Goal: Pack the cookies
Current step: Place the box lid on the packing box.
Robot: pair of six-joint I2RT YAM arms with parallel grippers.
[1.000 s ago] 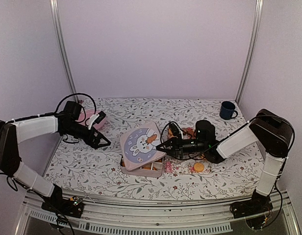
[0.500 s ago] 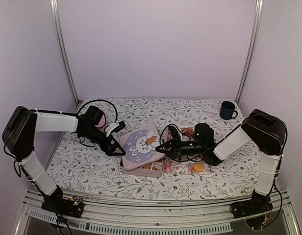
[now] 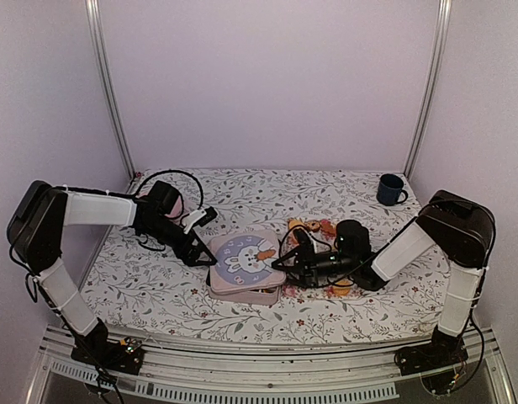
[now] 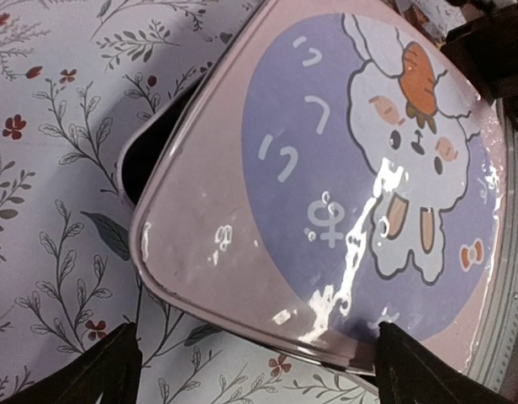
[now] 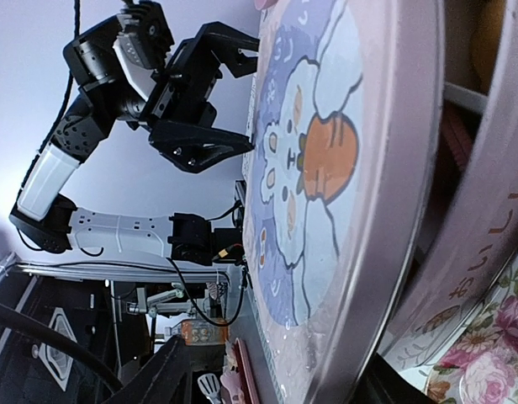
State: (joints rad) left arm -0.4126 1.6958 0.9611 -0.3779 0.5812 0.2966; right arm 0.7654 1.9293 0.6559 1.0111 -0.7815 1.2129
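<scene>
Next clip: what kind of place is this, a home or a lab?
Most likely a lab recording booth, not a home. Plain lilac walls hang between aluminium posts, and two robot arms are bolted to a metal rail at the near edge of a floral-cloth table.

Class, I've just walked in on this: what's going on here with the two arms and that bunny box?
The bunny lid lies on the pink box, slightly askew. The right gripper is at the lid's right edge; whether it grips the lid is unclear. The left gripper hovers open at the lid's left edge. Some cookies lie outside the box, behind the right arm.
</scene>
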